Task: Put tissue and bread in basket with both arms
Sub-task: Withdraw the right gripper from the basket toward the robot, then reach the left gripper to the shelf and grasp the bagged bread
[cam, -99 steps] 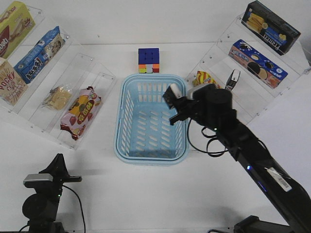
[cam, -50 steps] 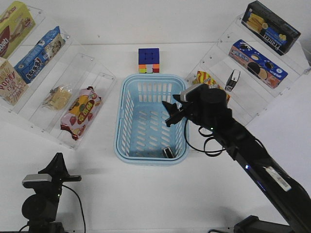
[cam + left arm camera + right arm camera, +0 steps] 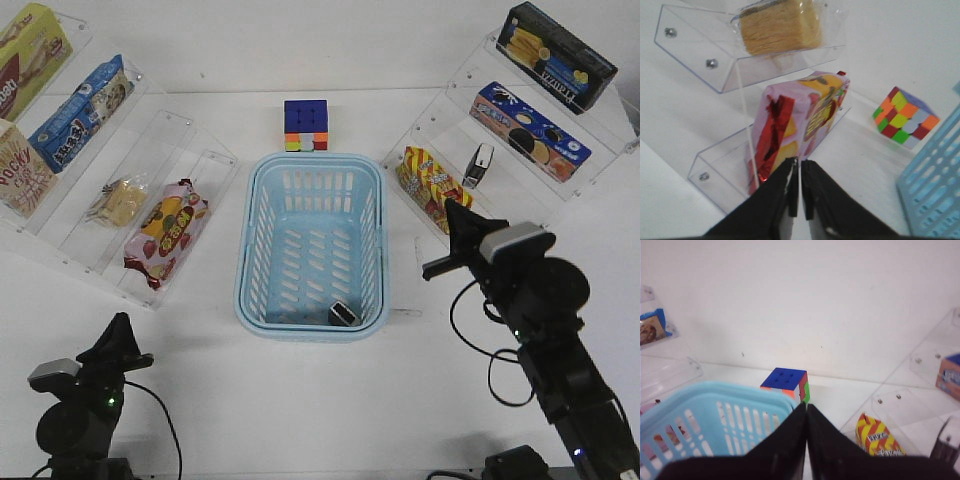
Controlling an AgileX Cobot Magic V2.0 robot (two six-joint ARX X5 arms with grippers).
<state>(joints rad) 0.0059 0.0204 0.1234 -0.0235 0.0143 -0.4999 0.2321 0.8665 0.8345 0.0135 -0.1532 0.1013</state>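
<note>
Black-and-white tissue (image 3: pixel 343 314) | flat pack | in basket (image 3: pixel 262 250) corner

One basket (image 3: pixel 262 232), two tissues (image 3: pixel 343 314), one bread (image 3: pixel 119 201), one cube (image 3: pixel 306 125), two arms (image 3: pixel 545 330).

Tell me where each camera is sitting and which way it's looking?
Front view: high up, looking down over the table at the basket, with the tissue inside; both arms show.
Left wrist view: on the left arm, facing the bread on its clear shelf; the shut left end effector shows.
Right wrist view: on the right arm, facing the basket rim; the shut right end effector shows.
All three views share the colourful cube.
</note>
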